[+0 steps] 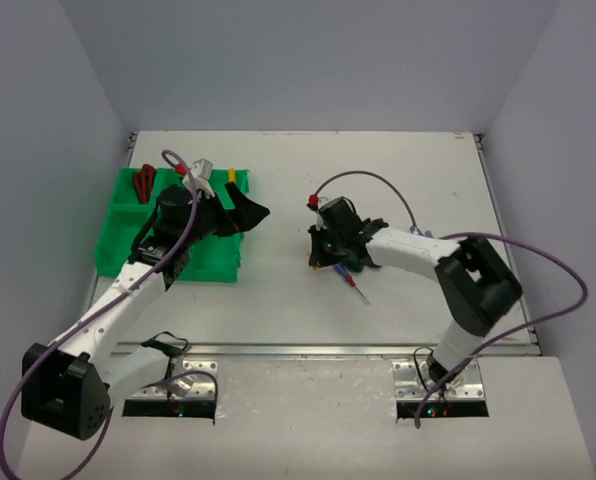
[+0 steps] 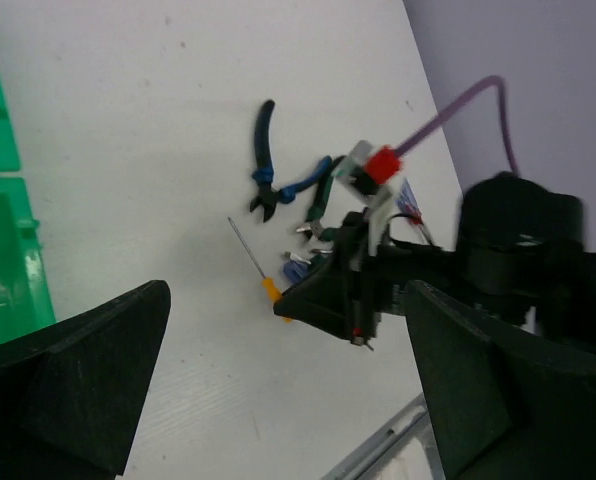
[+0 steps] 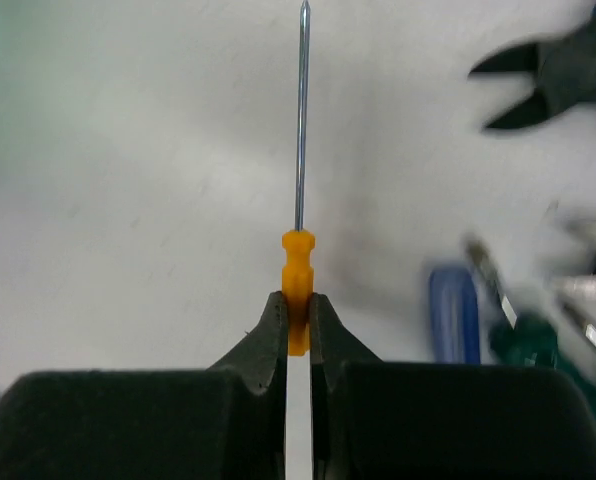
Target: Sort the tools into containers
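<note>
Left arm: base at the near left, links stretched forward over the green tray (image 1: 116, 255), wrist above its right-hand compartments. The left end effector (image 1: 240, 213) points right toward mid-table, its fingers (image 2: 78, 390) spread wide with nothing between them. Right arm: it rises from its base, the elbow is folded at the right, and the white forearm runs left and low to the heap of tools. The right end effector (image 3: 298, 312) is pressed together, pinching the orange handle of a thin screwdriver (image 3: 298, 255) near its butt end. The metal shaft points straight ahead, away from the wrist. Cannot tell whether the screwdriver rests on the tabletop (image 1: 278, 300) or hangs just off it. Beside the grip, in the right wrist view, lies a blue handle (image 3: 453, 315), blurred. Green-handled pliers (image 2: 323, 200) lie just past it. Dark-handled cutters (image 2: 265, 160), blades parted, lie on the tray side of the heap. A thin red-handled tool (image 1: 358, 290) lies on the heap's near side. Red pliers (image 1: 143, 182) sit in the tray's far left compartment. A small yellow piece (image 1: 231, 175) shows at the tray's far right corner. The tray sits close to the tabletop's left edge. The heap lies right of centre, well apart from the right and far edges. White surface stretches between tray and heap. Grey walls stand on the left, far and right sides.
</note>
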### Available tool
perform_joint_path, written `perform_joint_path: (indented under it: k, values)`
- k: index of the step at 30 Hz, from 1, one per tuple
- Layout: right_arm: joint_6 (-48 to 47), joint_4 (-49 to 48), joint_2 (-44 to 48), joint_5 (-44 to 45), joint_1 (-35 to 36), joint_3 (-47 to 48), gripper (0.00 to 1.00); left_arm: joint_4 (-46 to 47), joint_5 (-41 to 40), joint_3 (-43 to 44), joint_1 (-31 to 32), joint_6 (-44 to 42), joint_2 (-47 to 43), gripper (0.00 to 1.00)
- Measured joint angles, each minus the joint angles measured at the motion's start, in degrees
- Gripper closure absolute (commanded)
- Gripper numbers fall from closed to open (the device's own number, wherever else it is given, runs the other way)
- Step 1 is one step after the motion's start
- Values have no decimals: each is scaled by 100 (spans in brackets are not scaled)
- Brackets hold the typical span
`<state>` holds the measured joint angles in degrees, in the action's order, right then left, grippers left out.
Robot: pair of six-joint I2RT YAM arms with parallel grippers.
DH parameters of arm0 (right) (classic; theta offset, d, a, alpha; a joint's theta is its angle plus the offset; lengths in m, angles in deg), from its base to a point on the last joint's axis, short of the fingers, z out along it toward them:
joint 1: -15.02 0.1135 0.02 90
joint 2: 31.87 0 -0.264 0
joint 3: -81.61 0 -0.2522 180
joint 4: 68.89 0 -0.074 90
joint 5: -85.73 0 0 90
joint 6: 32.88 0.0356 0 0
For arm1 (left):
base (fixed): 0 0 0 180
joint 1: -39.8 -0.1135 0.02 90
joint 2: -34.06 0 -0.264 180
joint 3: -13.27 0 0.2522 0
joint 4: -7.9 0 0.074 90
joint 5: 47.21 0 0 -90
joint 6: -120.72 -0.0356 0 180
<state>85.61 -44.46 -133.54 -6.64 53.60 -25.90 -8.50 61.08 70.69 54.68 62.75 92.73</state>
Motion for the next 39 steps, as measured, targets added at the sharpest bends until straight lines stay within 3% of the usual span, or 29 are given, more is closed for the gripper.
perform_joint_path:
  k: [3, 6, 7, 11, 13, 15, 19, 20, 21, 22, 23, 27, 33, 39]
  values:
    - [62, -1067, 1308, -728, 26, -992, 100, 556, 358, -401, 142, 353, 332, 0]
    - [144, -1979, 1877, -1278, 35, -1321, 100, 1148, 638, -647, 259, 714, 427, 0]
    - [189, -2313, 2002, -1492, 38, -1379, 100, 1409, 744, -700, 299, 853, 465, 5]
    - [352, -3156, 2163, -2072, 58, -1488, 100, 2196, 1001, -725, 457, 1222, 651, 48]
    - [423, -3408, 2179, -2268, 58, -1526, 100, 2493, 1087, -725, 534, 1367, 743, 64]
    - [488, -3561, 2180, -2375, 58, -1561, 100, 2710, 1142, -717, 624, 1484, 849, 96]
    - [604, -3726, 2196, -2485, 58, -1587, 99, 2788, 1145, -630, 732, 1501, 1072, 100]
    - [626, -3742, 2209, -2479, 55, -1588, 89, 2750, 1105, -598, 733, 1481, 1105, 100]
    - [635, -3753, 2220, -2450, 48, -1591, 63, 2684, 1057, -557, 731, 1461, 1114, 100]
    - [645, -3768, 2226, -2418, 45, -1598, 27, 2610, 1021, -509, 735, 1428, 1114, 100]
    - [631, -3762, 2247, -2377, 48, -1602, 4, 2443, 923, -425, 747, 1350, 1111, 100]
    - [492, -3226, 2433, -1817, 75, -1540, 1, 1119, -426, 293, 790, 787, 1139, 100]
    - [325, -1161, 2562, 155, -13, -1033, 1, -58, -2846, 1551, 469, -77, 1828, 100]
    - [180, -153, 3314, 722, -95, -1486, 1, -447, -3692, 2853, -498, -516, 3495, 100]
